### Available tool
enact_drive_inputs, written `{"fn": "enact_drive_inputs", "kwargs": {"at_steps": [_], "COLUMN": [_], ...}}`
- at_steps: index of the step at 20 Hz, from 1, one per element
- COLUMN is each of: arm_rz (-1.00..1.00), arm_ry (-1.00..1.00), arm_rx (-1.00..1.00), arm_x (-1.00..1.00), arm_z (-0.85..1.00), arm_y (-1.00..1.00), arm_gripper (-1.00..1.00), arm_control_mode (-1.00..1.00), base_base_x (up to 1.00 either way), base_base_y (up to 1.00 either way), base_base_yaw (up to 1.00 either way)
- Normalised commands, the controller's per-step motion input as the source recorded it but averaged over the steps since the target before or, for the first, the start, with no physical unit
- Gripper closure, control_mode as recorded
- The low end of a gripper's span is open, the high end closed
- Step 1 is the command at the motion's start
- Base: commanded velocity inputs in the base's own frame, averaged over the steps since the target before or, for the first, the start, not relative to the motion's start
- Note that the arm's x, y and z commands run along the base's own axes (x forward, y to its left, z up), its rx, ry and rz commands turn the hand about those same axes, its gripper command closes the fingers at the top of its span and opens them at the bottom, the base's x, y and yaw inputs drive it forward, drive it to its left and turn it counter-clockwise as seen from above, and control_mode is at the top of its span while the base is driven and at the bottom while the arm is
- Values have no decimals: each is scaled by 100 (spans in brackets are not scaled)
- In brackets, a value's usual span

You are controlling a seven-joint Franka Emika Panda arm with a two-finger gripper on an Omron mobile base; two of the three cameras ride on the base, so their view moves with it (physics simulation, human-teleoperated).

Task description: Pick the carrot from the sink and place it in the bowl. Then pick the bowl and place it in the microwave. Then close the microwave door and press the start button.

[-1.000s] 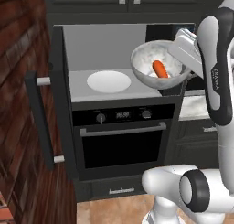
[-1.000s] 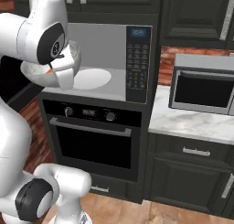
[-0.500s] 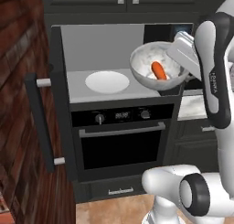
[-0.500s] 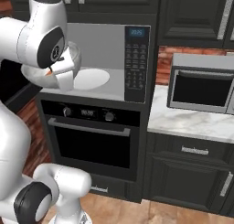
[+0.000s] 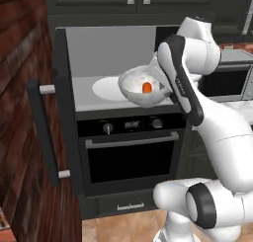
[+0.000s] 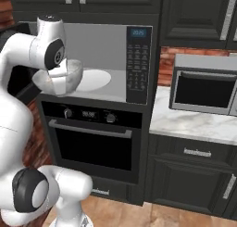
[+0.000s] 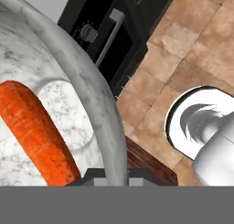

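So the robot is working on the bowl-into-the-microwave step right now — the fingers point(image 7: 114, 175) are clamped on the rim of the bowl point(image 5: 142, 88), which is hanging at the mouth of the open microwave point(image 6: 99, 47) with the carrot point(image 5: 147, 88) lying inside it, just beside the fingers. Next it probably needs to push further in, lower onto the white turntable point(image 6: 95, 79) and let go — keeping the bowl level.

Black oven point(image 5: 131, 154) below; countertop microwave point(image 6: 203, 89) on marble counter point(image 6: 194, 124).
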Motion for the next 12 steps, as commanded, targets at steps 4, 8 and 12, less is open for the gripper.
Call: {"fn": "enact_drive_inputs", "kwargs": {"at_steps": [4,8,12], "arm_rz": [-24,-15,-6], "arm_ry": [19,4,-1], "arm_rx": [0,7,8], "arm_x": [100,100,97], "arm_z": [-27,-15,-52], "arm_y": [32,3,2], "arm_gripper": [100,100,100], "arm_control_mode": [-100,-100,-100], "base_base_x": [0,0,0], "base_base_y": [0,0,0], "base_base_yaw": [0,0,0]}}
